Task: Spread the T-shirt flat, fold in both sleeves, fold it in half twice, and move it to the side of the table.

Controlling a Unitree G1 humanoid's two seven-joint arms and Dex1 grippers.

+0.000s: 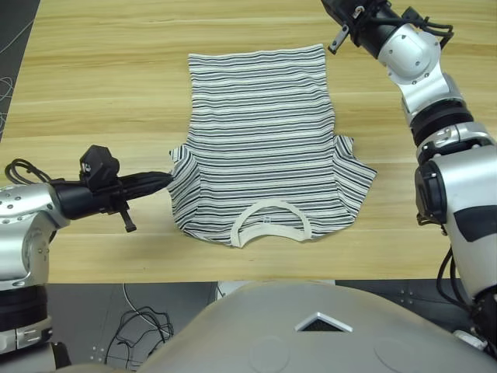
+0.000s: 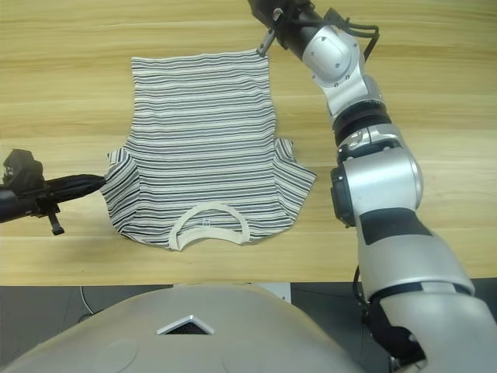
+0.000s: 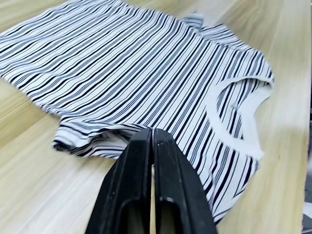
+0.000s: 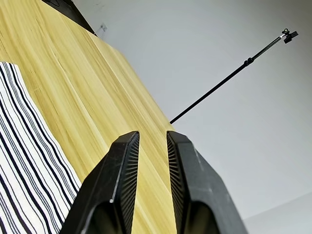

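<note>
- While T-shirt [image 1: 264, 132] lies spread on wooden table [image 1: 93, 93], collar [image 1: 272, 223] sits nearest robot, hem [image 1: 256, 56] at far side; sleeves stick out each side, not folded in.
- L gripper [image 1: 165, 178]: fingers pressed together, sleeve edge held btwn them; tip right at edge of robot-left sleeve [image 1: 183, 167], low over table.
- R gripper [image 4: 152, 135]: fingers slightly apart, holding nothing; near hem's far R corner.

wooden table [image 1: 93, 93], striped T-shirt [image 1: 264, 132] on it
</note>
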